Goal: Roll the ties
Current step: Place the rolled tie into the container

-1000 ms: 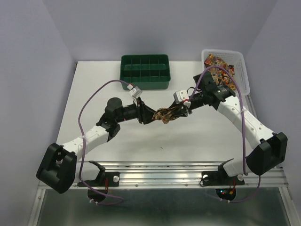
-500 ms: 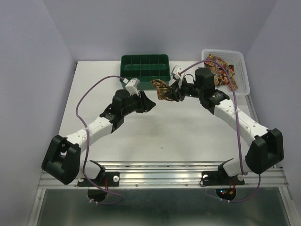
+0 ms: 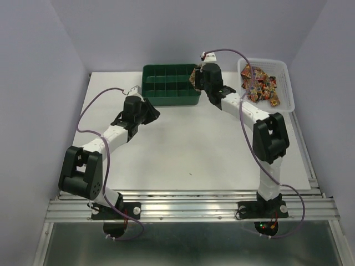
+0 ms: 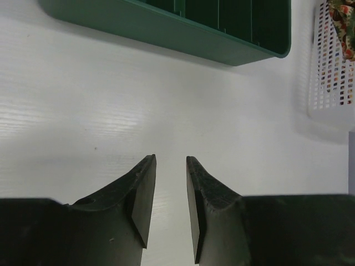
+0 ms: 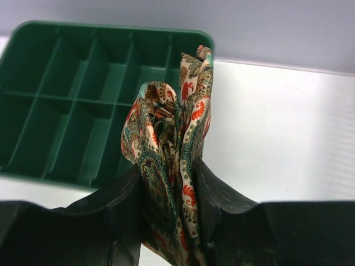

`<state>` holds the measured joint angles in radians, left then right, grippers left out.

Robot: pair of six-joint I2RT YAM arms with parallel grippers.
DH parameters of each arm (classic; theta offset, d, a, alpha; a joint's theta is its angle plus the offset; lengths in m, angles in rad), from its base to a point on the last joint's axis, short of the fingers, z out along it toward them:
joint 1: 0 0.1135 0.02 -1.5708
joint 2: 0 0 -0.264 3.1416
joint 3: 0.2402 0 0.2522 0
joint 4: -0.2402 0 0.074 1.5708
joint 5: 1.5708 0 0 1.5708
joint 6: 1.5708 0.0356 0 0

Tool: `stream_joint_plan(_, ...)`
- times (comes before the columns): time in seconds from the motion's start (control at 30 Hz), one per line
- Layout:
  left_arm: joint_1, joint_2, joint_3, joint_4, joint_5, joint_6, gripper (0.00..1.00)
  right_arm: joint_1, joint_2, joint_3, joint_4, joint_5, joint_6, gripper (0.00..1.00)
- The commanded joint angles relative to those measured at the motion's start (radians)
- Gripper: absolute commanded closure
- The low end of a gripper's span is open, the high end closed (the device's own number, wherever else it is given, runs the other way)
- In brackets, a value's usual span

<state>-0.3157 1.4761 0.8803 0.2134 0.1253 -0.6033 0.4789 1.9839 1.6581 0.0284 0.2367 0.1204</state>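
Observation:
My right gripper (image 3: 195, 77) is shut on a bunched, rolled tie (image 3: 193, 73) with a cream, red and green paisley pattern. It holds the tie above the right end of the green compartment tray (image 3: 171, 101). In the right wrist view the tie (image 5: 166, 122) stands up between my right gripper's (image 5: 169, 172) fingers, over the tray's (image 5: 111, 25) right-hand compartments. My left gripper (image 3: 155, 114) is slightly open and empty, well above the table just before the tray's front left. It (image 4: 171, 162) holds nothing. More ties (image 3: 260, 84) lie heaped in the white basket (image 3: 285, 75).
The tray's front wall (image 4: 166, 30) runs across the top of the left wrist view, with the white basket (image 4: 333, 72) at the right edge. The tray's compartments that show are empty. Purple cables loop over both arms.
My right gripper has carried the tie from the table's middle up to the tray's right end. My left gripper has let go of it and drawn back left, towards the tray's front.

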Motion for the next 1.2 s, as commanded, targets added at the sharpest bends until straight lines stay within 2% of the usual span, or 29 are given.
stream_joint_plan(0.0, 0.013, -0.008, 0.029, 0.012, -0.004, 0.000, 0.61, 0.056, 0.093, 0.217, -0.013, 0.369, 0.080, 0.99)
stream_joint_plan(0.1, 0.027, -0.011, 0.028, 0.008, -0.003, 0.004, 0.61, 0.070, 0.188, 0.325, -0.079, 0.473, 0.101, 0.99)
stream_joint_plan(0.2, 0.036, -0.020, 0.026, 0.004, -0.006, 0.017, 0.61, 0.085, 0.239, 0.362, -0.080, 0.495, 0.088, 0.99)
stream_joint_plan(0.37, 0.050, -0.025, 0.023, -0.005, 0.008, 0.036, 0.60, 0.099, 0.389, 0.544, -0.165, 0.579, 0.081, 0.99)
stream_joint_plan(0.53, 0.063, -0.037, 0.006, -0.006, 0.010, 0.048, 0.61, 0.109, 0.434, 0.556, -0.206, 0.627, 0.084, 0.99)
stream_joint_plan(0.73, 0.070, -0.019, 0.026, -0.009, 0.011, 0.068, 0.60, 0.110, 0.458, 0.543, -0.236, 0.572, 0.071, 0.99)
stream_joint_plan(0.87, 0.084, 0.027, 0.072, -0.017, 0.027, 0.073, 0.60, 0.107, 0.487, 0.563, -0.246, 0.471, 0.044, 0.99)
stream_joint_plan(0.97, 0.095, 0.055, 0.100, -0.022, 0.042, 0.074, 0.60, 0.106, 0.530, 0.618, -0.300, 0.467, 0.055, 0.99)
stream_joint_plan(1.17, 0.110, 0.069, 0.108, -0.026, 0.043, 0.083, 0.60, 0.098, 0.553, 0.620, -0.292, 0.495, 0.076, 0.99)
